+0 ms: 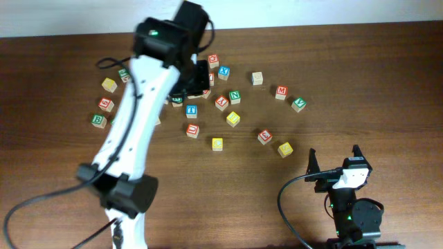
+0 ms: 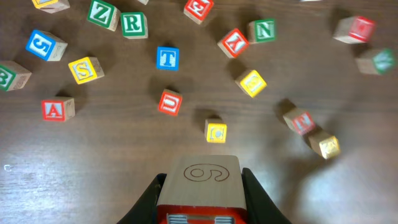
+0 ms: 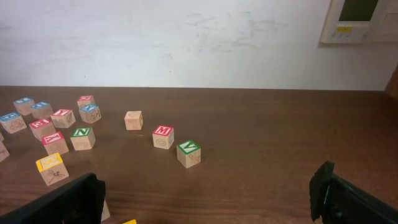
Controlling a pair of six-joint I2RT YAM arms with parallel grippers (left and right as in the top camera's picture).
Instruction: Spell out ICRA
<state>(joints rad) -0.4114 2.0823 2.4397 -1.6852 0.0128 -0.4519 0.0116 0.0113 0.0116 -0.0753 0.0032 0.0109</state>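
My left gripper [image 2: 202,196] is shut on a wooden cube [image 2: 202,177] and holds it high above the table. The cube has a red face toward the camera and an engraved 6 on its upper side; its letter is not readable. In the overhead view this gripper [image 1: 202,79] is dark under the raised arm. Below it lie the yellow C [image 2: 216,132], also seen from overhead [image 1: 217,144], the green R [image 2: 134,23] and the red A [image 2: 55,110]. My right gripper [image 1: 336,166] is open and empty near the front right, its fingers [image 3: 211,199] spread wide.
Other letter cubes are scattered around: blue T [image 2: 166,57], red U [image 2: 169,101], green N [image 2: 264,29], green Z [image 2: 102,14], red M [image 1: 281,90], a green cube [image 1: 298,104]. The left arm [image 1: 131,131] hides cubes at the left in the overhead view.
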